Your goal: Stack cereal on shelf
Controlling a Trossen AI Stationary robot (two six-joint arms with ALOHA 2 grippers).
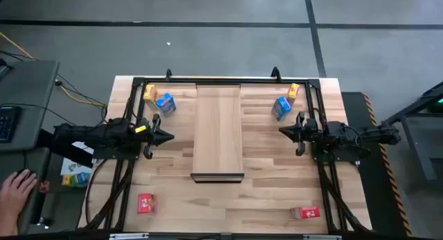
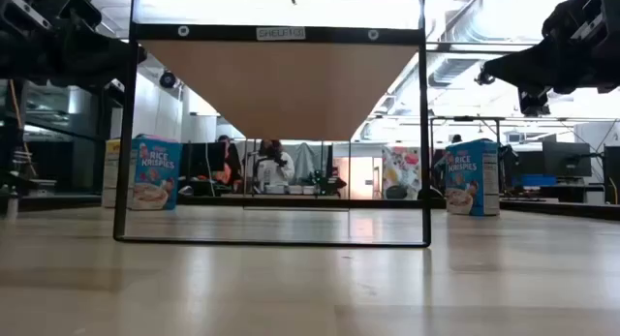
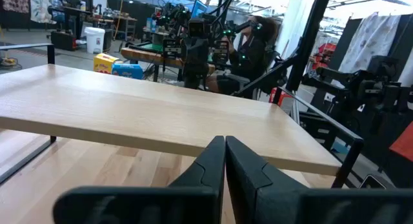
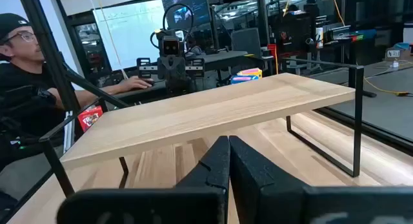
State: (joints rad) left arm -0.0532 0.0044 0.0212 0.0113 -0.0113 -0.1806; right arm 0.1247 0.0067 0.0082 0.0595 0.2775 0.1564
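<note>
Nothing stacked yet: shelf (image 1: pixel 218 129) sits mid-worktop (image 1: pixel 263 198), raised on a black frame, top bare. All six boxes are still down on the worktop: yellow box (image 1: pixel 149 93) and blue box (image 1: pixel 165 103) by its far left corner, another blue box (image 1: pixel 281 107) and yellow box (image 1: pixel 293 90) far right, red box (image 1: pixel 145 202) near left, second red box (image 1: pixel 305 212) near right. My left claw (image 1: pixel 168 136) and right claw (image 1: pixel 282 131) hover beside the shelf, each pinched closed, holding nothing. All six placements remain. Low view shows only the blue boxes and part of a yellow one; box labels unreadable from above. A person's hand (image 1: pixel 15 185) is cut off at the edge.
</note>
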